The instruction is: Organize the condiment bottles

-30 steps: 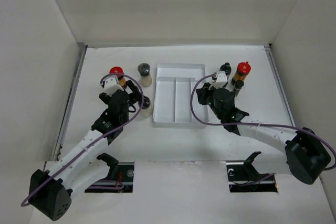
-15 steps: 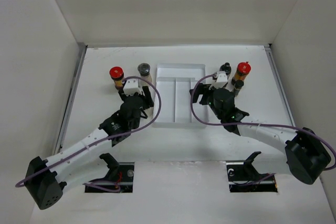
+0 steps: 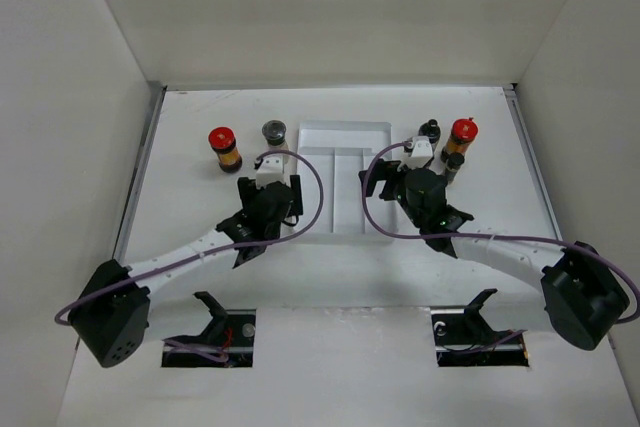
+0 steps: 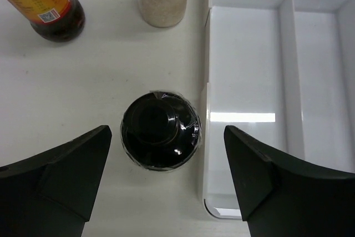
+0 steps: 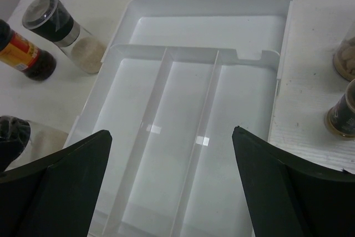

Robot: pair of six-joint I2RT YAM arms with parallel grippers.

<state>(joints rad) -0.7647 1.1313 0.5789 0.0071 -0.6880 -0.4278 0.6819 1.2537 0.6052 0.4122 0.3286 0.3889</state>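
Leftmost, an amber glass bottle with a red cap (image 3: 224, 147) stands on the white counter (image 3: 180, 222), with a pale black-capped spice bottle (image 3: 274, 137) just beside it. Nearer, the left tool (image 4: 166, 132) hangs open astride a round black-capped bottle (image 4: 159, 137), its fingers clear of the cap. That bottle stands just beside the white divided plastic tray (image 3: 345, 137). Over the tray, the right tool (image 5: 171, 131) gapes wide, holding nothing. Right of the tray stand a small black-topped bottle (image 3: 430, 130), a second red-capped amber bottle (image 3: 461, 134) and a dark slim bottle (image 3: 453, 162).

Left end effector (image 4: 167, 131) shifted right above black-capped bottle (image 4: 161, 130).
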